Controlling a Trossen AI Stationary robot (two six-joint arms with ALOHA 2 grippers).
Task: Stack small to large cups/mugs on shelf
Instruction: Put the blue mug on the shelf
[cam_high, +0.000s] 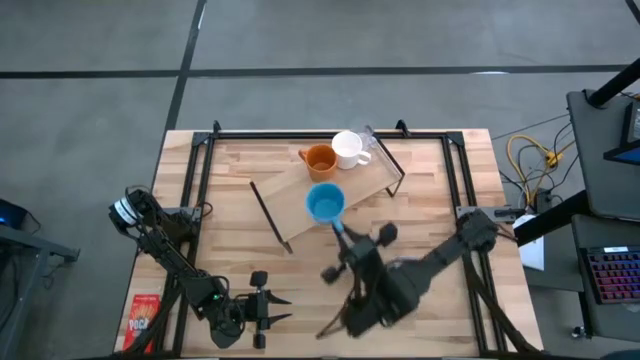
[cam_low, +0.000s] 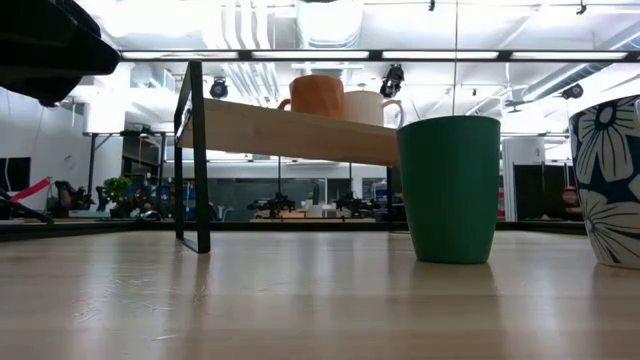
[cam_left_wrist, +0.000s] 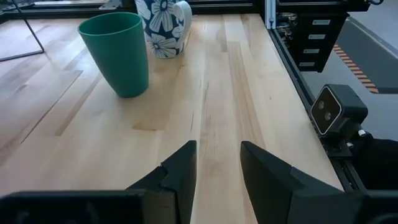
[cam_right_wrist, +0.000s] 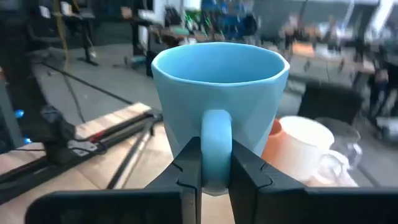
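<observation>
Right gripper (cam_right_wrist: 216, 169): we are seeing its fingers (cam_right_wrist: 188, 168) closing on the handle of the light blue mug (cam_right_wrist: 221, 102), one finger pressing each side of the handle, the mug upright with its mouth open upward.
Light blue mug, place: in the high view we are finding it (cam_high: 325, 202) over the near edge of the shelf (cam_high: 290, 195), around the middle of the plank's length, with the right arm reaching in from the near right.
Orange mug (cam_high: 319, 159): we are seeing it standing on the shelf, farther back than the blue one, touching or just beside the white mug (cam_high: 348, 149) to its right.
Clear glass (cam_high: 371, 148): just right of the white mug, on the shelf's right part.
Open room on the shelf: we are noting bare plank to the left of the orange mug, out to the left end.
Left gripper (cam_left_wrist: 217, 171): we are seeing it waiting low at the near left of the worktop (cam_left_wrist: 211, 93), fingers narrowly apart and holding nothing.
Teal mug (cam_left_wrist: 117, 53): standing on the worktop ahead of the left fingers, well apart from them, the flowered mug (cam_left_wrist: 163, 25) just behind it.
Worktop edge: a black frame rail (cam_left_wrist: 298, 74) is running along the side beside the left gripper.
</observation>
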